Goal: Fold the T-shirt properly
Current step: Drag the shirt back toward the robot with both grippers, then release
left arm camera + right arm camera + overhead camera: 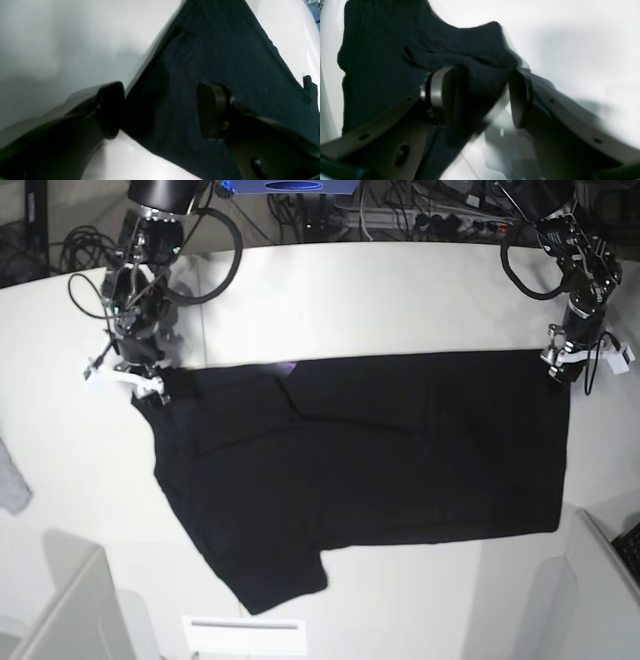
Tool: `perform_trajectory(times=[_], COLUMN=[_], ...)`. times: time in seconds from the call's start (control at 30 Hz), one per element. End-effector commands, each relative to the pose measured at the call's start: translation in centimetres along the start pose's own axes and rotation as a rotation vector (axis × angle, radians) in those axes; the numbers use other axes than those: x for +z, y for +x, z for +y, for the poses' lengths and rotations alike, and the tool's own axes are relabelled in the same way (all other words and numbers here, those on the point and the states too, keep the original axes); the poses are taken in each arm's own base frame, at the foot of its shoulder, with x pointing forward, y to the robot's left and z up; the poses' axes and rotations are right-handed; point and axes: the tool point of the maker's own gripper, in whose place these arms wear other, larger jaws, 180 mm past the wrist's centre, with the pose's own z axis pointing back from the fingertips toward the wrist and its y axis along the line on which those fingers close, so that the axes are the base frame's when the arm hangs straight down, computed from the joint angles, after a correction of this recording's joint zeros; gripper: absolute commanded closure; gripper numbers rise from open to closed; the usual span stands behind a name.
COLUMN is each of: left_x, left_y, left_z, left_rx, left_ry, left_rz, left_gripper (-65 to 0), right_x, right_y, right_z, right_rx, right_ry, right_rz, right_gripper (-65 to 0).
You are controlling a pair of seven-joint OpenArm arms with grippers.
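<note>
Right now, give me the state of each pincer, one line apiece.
Left pincer: open, jaws astride a corner of the T-shirt, not clamped.
Right pincer: open, shirt cloth bunched between the jaws, not clamped.

White table (400, 290) — black T-shirt (380, 460) spread.

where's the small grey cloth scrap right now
In the base view the grey cloth scrap lies at the far left edge of the white table, partly cut off by the frame, apart from the black T-shirt.
</note>
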Motion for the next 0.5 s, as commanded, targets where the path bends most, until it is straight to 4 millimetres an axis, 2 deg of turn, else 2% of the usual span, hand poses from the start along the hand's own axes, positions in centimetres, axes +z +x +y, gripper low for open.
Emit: perform_trajectory(times=[0.0,0.07,0.27,0.33,0.37,0.4,0.47], left_x=[0.1,0.1,0.1,0.0,-0.1,-0.1,0.0], left_y=[-0.4,-0.4,-1.0,-1.6,-1.8,-1.8,-2.1], left_z=[0.5,0.5,1.1,1.5,1.7,1.7,1.9], left_rx=[-0.011,-0.011,-0.003,0.011,0.013,0.015,0.014], left_ry=[0.020,0.020,0.033,0.043,0.047,0.047,0.050], left_rz=[0.034,0.034,0.050,0.069,0.074,0.075,0.082], left_gripper=[-44.1,-44.1,-43.8,-43.1,-40.5,-35.2,-18.9], right_x=[-0.2,-0.3,-0.3,-0.3,-0.3,-0.3,-0.2], right_y=[-1.5,-1.8,-1.0,-1.0,-1.1,-1.1,-1.1], right_z=[-0.9,-1.3,-1.7,-1.7,-1.8,-2.0,-2.1], right_rx=[-0.011,-0.011,0.005,0.005,0.005,0.005,0.002], right_ry=[-0.033,-0.042,-0.048,-0.049,-0.052,-0.054,-0.058], right_rz=[0.066,0.076,0.063,0.064,0.066,0.066,0.064], right_gripper=[-32.6,-32.4,-31.8,-28.1,-23.9,-18.5,-5.0])
